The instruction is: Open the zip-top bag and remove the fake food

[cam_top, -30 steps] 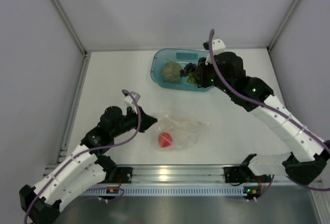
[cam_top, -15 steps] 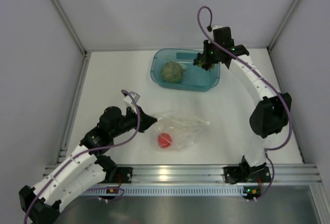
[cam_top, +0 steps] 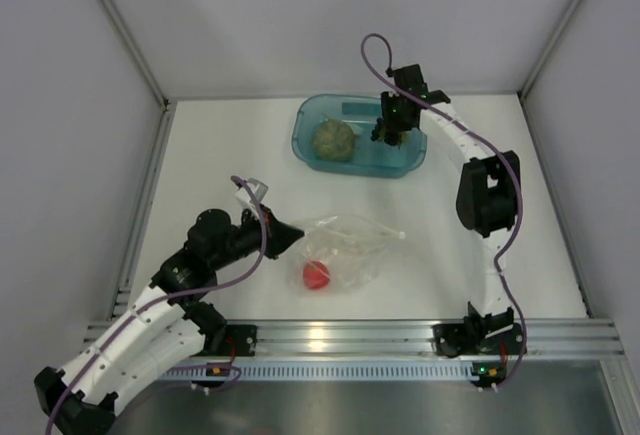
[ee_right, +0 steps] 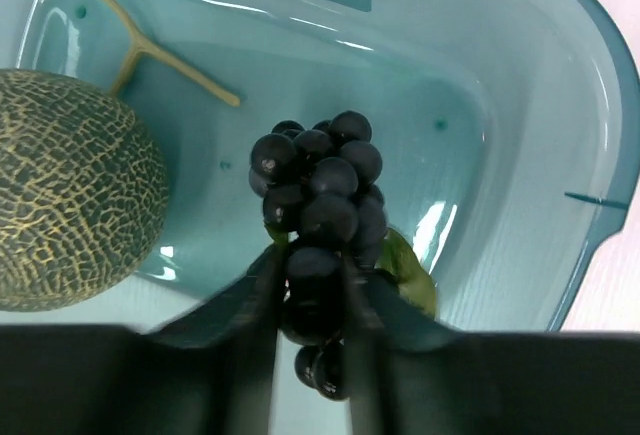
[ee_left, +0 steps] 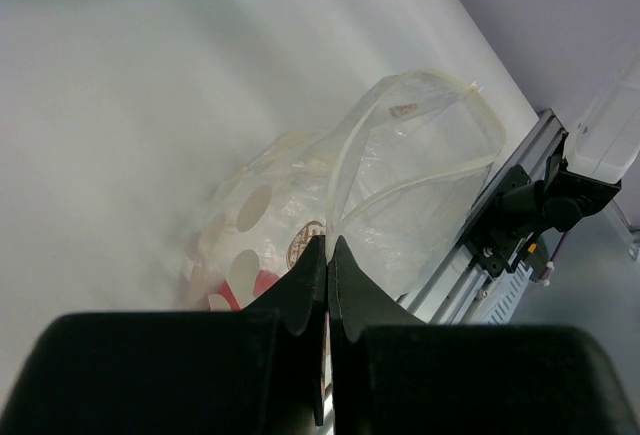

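Left pincer (ee_left: 327,255) is clenched on the left edge of the zip-top bag (cam_top: 355,245), which lies on open bench (cam_top: 220,155) toward the front edge, red fruit (cam_top: 317,275) inside. Right pincer (ee_right: 312,280) grips the grape bunch (ee_right: 320,185) over the teal tray (cam_top: 299,140) by the back edge, beside the green ball (cam_top: 334,140). Bare bench lies between tray and bag.

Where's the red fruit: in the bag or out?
In. The red fruit shows through the clear plastic of the zip-top bag, top and left wrist views.
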{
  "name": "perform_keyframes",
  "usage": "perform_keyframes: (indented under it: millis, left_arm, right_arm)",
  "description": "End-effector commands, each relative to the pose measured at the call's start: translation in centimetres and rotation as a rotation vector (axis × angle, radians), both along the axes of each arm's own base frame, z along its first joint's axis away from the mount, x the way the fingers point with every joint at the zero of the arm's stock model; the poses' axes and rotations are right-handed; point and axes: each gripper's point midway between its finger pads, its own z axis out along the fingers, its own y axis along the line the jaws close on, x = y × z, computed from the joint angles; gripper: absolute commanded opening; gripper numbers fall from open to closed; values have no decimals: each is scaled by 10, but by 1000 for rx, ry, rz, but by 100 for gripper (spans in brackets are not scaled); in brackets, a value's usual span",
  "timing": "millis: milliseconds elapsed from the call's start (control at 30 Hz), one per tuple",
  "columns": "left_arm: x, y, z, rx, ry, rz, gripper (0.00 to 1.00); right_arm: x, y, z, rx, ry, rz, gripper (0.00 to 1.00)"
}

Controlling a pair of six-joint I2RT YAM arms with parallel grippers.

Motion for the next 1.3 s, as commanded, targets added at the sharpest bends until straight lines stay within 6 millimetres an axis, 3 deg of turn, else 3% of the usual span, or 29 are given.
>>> perform_keyframes:
  millis: [0,167,267,300,333,367,400,433,467,533,567,633,667,733,767,800,833,900,933,967,1000,1100,1267]
  left_arm:
    - [-1,-1,33,-48,-64,-7,0]
    - [-2,-2,34,-42,-56,-11,0]
    - [-1,-1,34,-38,-61,-6,0]
    - [0,-1,34,-36,-61,-7,0]
    - [1,-2,33,-30,-57,-6,0]
    - [2,-2,33,-31,-55,-5,0]
    - [3,-4,34,-29,-53,-10,0]
    - [3,-4,35,-29,-54,-10,0]
    - [4,-5,36,-26,-55,-11,0]
    - [5,-6,39,-21,-57,-15,0]
    - [6,-6,41,-18,-61,-13,0]
    - [8,-6,43,-9,-58,-12,0]
    - [8,-7,44,-6,-62,-17,0]
    - [9,-8,49,-9,-67,-19,0]
    - [9,-8,49,-7,-70,-23,0]
    - [9,-9,51,-5,-72,-25,0]
    - [9,-9,50,0,-67,-27,0]
    - [10,-10,50,9,-72,-35,0]
    - [10,-11,50,11,-71,-37,0]
    - [10,-12,48,19,-73,-48,0]
    - [10,-13,48,24,-74,-55,0]
    - [10,-17,47,33,-75,-78,0]
    - [18,-17,39,65,-68,-62,0]
  right_arm:
    - [29,3,26,37,-113,-7,33]
    - [27,2,41,47,-129,-15,58]
    - [18,-1,62,46,-144,-7,59]
    - [12,-2,80,58,-165,-10,57]
    - [4,-4,79,56,-152,-14,56]
    - [-10,2,108,112,-189,20,56]
    - [-19,3,116,131,-201,29,54]
    - [-35,5,106,138,-170,47,51]
    - [-54,10,135,186,-215,77,49]
    - [-82,20,132,205,-183,125,43]
    - [-100,24,152,230,-209,161,42]
    - [-133,42,147,231,-163,234,41]
    - [-151,50,160,255,-178,282,41]
    - [-186,76,156,275,-154,395,37]
    - [-205,84,166,298,-172,445,37]
    - [-219,90,158,300,-151,481,31]
    - [-239,106,159,316,-153,553,28]
    - [-268,116,168,359,-172,624,23]
    - [-285,123,158,361,-150,660,21]
    - [-294,124,166,384,-176,666,17]
    - [-301,124,155,382,-157,668,15]
    - [-319,124,151,379,-151,686,10]
    - [-333,119,135,353,-115,693,7]
